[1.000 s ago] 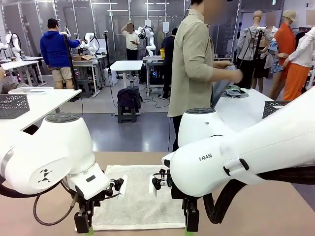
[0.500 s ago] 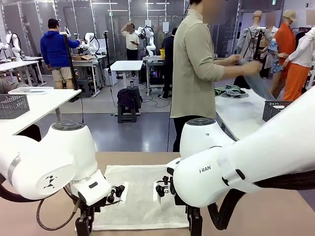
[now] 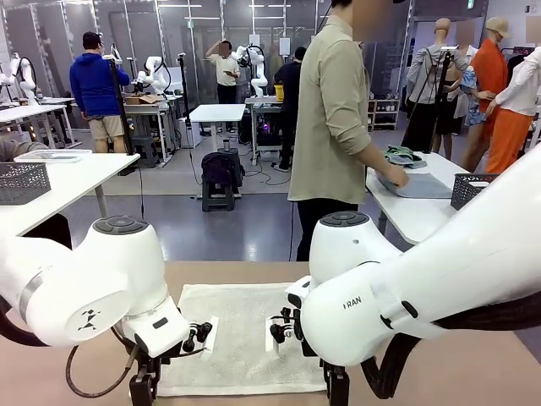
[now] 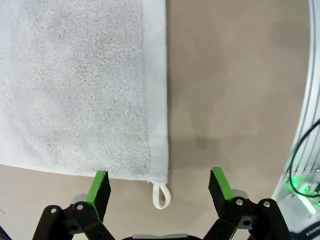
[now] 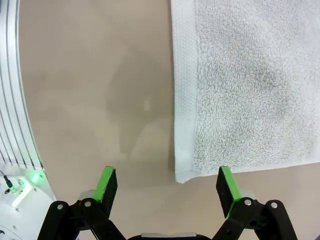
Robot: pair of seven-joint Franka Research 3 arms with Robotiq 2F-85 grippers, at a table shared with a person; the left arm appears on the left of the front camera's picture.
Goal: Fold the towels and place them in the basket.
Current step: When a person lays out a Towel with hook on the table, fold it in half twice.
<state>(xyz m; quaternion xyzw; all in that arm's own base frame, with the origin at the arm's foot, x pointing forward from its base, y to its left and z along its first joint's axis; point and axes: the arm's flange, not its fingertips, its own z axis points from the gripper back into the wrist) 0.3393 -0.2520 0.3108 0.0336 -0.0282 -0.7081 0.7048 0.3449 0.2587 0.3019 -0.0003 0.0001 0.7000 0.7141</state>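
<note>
Left gripper [image 4: 160, 181], jaws spread, is straddling your off-white towel's [image 4: 80, 85] corner loop [image 4: 161, 194]; right gripper [image 5: 167, 179], likewise spread, is framing another corner; bare table [image 4: 235, 75] is lying open at 1 and 11 o'clock respectively.

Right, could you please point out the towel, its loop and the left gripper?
towel [image 4: 75, 85], left wrist view, its terry middle.
loop [image 4: 161, 204], left wrist view, its bottom bend.
left gripper [image 4: 159, 172], left wrist view, between fingertips.

**Both grippers open, pointing down**

The left arm [image 3: 80, 296] and right arm [image 3: 439, 279] bend in from their own sides at the near edge, wrists turned downward. The left gripper [image 4: 159, 177] and right gripper [image 5: 166, 176] hang side by side, green-padded jaws spread wide, holding nothing.
</note>
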